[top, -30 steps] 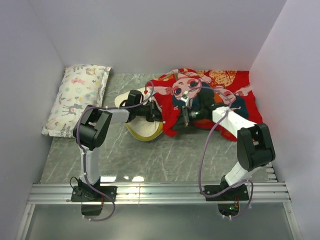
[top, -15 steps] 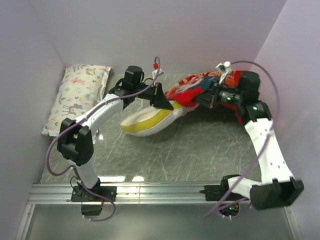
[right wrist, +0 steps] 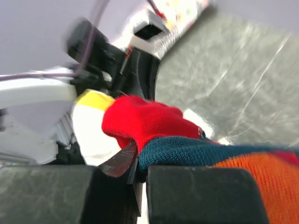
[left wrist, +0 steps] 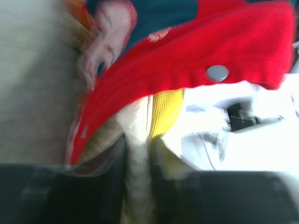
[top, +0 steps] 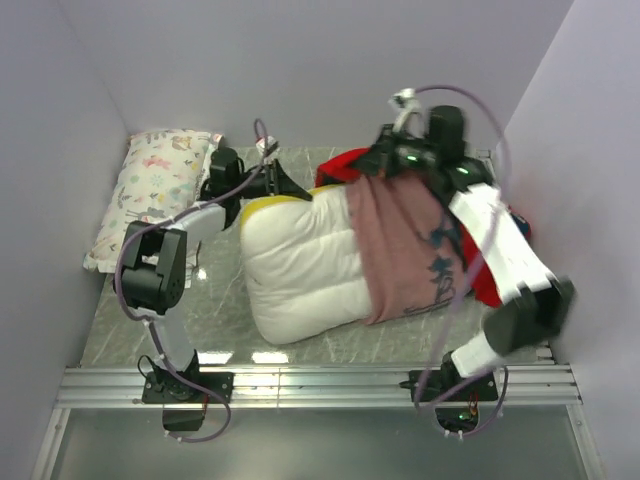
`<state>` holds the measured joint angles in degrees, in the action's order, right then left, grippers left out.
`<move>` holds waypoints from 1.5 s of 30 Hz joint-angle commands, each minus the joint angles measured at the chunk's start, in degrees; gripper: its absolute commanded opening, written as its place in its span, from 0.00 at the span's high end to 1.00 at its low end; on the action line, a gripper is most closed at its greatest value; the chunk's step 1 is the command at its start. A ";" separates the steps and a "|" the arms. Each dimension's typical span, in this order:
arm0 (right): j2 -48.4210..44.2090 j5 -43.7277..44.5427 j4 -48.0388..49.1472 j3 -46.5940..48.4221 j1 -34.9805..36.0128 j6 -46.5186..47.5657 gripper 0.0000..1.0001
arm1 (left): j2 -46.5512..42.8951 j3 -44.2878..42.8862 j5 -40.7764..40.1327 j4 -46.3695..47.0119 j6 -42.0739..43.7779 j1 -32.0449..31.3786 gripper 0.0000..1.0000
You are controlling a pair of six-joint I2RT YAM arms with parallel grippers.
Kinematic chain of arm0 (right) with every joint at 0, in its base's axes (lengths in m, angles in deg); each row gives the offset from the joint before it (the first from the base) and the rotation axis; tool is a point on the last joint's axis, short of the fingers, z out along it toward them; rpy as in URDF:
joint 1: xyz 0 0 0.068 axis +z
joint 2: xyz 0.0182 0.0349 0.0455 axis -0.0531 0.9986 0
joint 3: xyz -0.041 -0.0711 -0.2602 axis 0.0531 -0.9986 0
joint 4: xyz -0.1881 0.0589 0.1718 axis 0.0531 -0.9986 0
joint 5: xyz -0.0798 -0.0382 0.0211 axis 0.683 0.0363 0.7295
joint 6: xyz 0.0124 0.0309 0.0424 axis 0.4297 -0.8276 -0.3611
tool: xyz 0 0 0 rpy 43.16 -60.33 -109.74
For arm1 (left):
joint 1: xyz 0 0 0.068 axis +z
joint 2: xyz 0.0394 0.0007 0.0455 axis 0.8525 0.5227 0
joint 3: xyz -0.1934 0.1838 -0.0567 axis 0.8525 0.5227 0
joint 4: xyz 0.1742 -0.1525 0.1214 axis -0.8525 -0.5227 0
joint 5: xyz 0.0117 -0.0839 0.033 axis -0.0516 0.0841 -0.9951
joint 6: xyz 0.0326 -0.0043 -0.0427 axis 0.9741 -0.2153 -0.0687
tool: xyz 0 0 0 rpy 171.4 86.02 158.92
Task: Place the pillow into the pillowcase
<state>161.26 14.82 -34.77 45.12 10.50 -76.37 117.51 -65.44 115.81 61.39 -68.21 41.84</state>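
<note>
Top external view: pillowcase point(top: 405, 250) now drawn over the right part of the pillow point(top: 300, 270), held up off the worktop point(top: 120, 320).
Its far edge is clamped in the right pincer point(top: 380, 166); the left pincer point(top: 290, 188) sits at the pillow's far corner, grip unclear. Roughly half sleeved.

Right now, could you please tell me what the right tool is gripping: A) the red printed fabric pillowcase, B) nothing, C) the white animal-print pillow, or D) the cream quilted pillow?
A: in its wrist view the right tool is pinched shut on the red printed fabric pillowcase.
</note>
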 commanded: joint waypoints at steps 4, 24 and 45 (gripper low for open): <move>26.63 8.69 -9.93 21.88 12.03 3.46 0.60 | 0.63 -10.18 -21.64 -55.46 50.62 8.46 0.41; -1.47 42.86 -36.50 -6.16 -13.35 40.54 0.25 | -12.55 -5.27 -30.21 -67.81 73.00 2.58 0.34; 6.34 42.60 -21.93 -16.28 -14.51 33.09 0.33 | -13.08 -1.05 -30.56 -63.76 69.13 1.97 0.34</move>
<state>166.70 56.22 -63.12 28.85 -4.96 -40.07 105.77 -66.99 85.00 -4.46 1.30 43.83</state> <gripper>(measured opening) 0.673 0.660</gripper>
